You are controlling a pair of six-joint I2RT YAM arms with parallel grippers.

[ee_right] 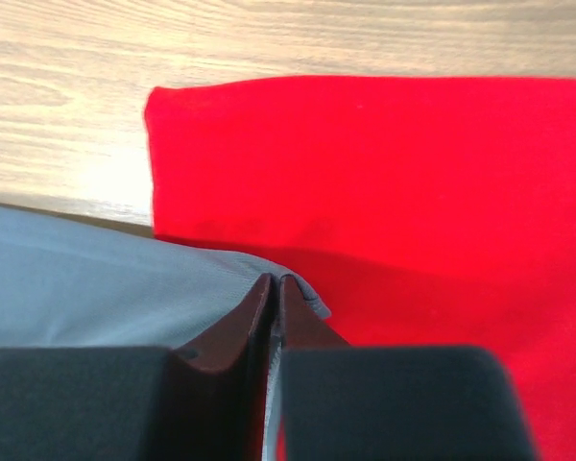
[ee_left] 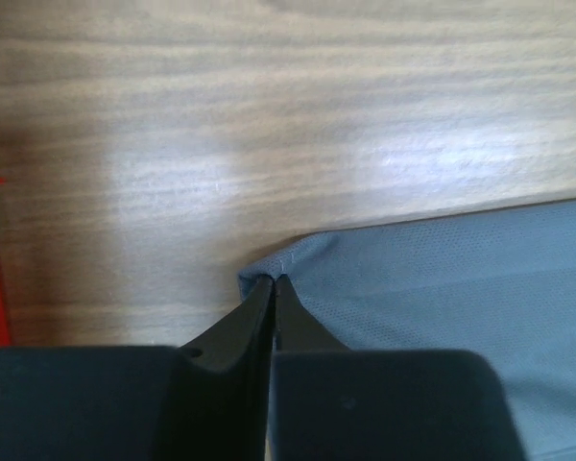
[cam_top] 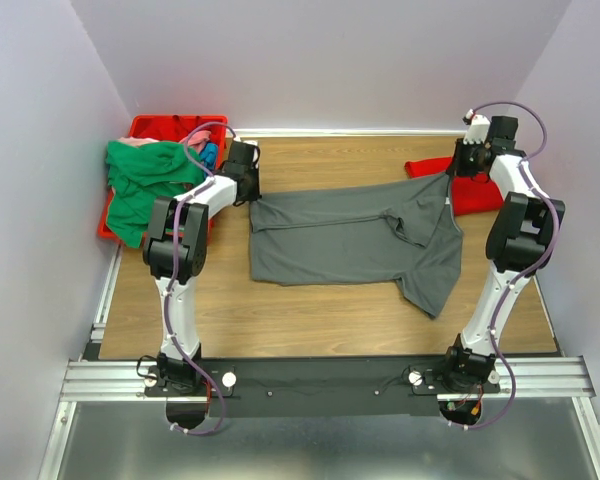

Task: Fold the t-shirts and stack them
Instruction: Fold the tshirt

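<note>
The dark grey t-shirt (cam_top: 350,240) lies spread across the middle of the wooden table, its far edge pulled taut between both grippers. My left gripper (cam_top: 254,200) is shut on its far left corner; in the left wrist view the jaws (ee_left: 272,279) pinch the cloth corner (ee_left: 442,288). My right gripper (cam_top: 452,176) is shut on the far right corner, and grey cloth (ee_right: 77,279) shows between the jaws (ee_right: 276,279). The bright red t-shirt (cam_top: 477,195) lies folded at the back right, right beneath the right gripper (ee_right: 384,173).
A red plastic bin (cam_top: 170,122) stands at the back left corner. A green t-shirt (cam_top: 145,180) hangs over its rim, with pink (cam_top: 140,143) and blue (cam_top: 210,155) cloth inside. Purple walls close in on three sides. Bare wood (cam_top: 310,320) lies in front of the grey shirt.
</note>
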